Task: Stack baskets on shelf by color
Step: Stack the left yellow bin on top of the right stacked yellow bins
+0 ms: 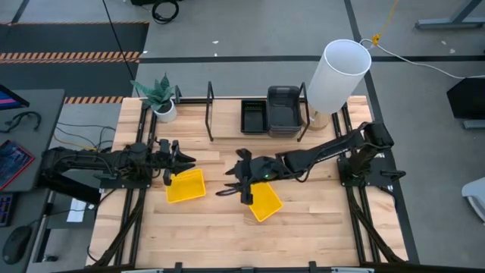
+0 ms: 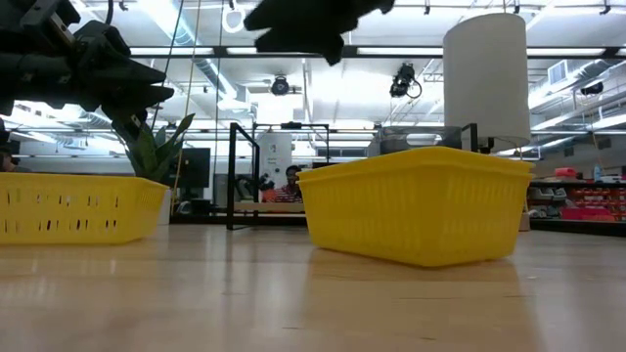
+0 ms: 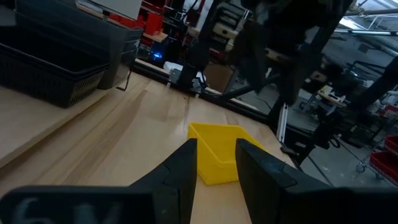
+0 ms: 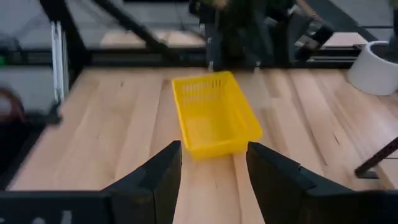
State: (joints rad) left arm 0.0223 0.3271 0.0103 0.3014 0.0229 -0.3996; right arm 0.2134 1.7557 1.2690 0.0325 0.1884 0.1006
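Two yellow baskets are seen lying on the tabletop point(image 1: 151, 235), well apart from the shelf point(image 1: 227, 125) at the far edge. At the far left corner a potted plant point(image 1: 161, 97) is placed. The left hand point(image 1: 184, 161) is held just above the far edge of the left yellow basket point(image 1: 186, 186); its fingers point(image 3: 180, 171) are parted and nothing is grasped between them. Further right, the right hand point(image 1: 227, 182) is stretched toward the middle of the tabletop, with the right yellow basket point(image 1: 264, 202) lying just beside it on the near side; its fingers point(image 4: 158, 177) are likewise spread and empty, and in the right wrist view the left yellow basket is framed between them, farther off. On the shelf, a black basket point(image 1: 253, 115) is set beside a stack of dark-grey baskets point(image 1: 283, 110), the two touching or nearly so. To the right of these a white cylinder point(image 1: 338, 74) is stood at the shelf's end.
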